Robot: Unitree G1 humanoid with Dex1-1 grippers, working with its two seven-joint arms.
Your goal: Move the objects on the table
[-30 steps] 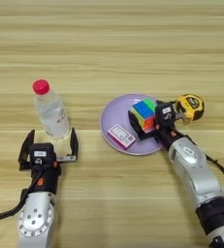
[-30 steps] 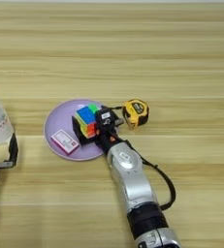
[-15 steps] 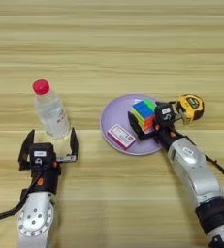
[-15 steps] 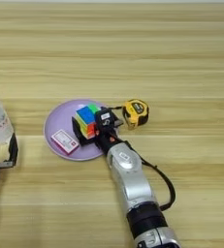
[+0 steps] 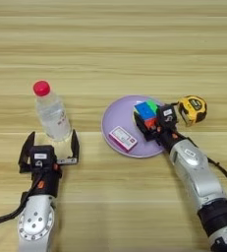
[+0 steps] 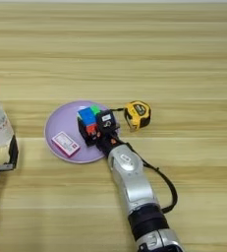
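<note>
A clear plastic bottle with a red cap stands upright on the table at the left. My left gripper sits just in front of its base, open, one finger on each side and nothing gripped. To the right, a multicoloured puzzle cube rests on the right part of a purple plate. My right gripper reaches in from the lower right and is shut on the cube, with a black finger pressed along its near face. A small flat red-and-white box lies on the plate's near left part.
A yellow-and-black tape measure lies just right of the plate, close beside my right wrist. A black cable runs along my right forearm.
</note>
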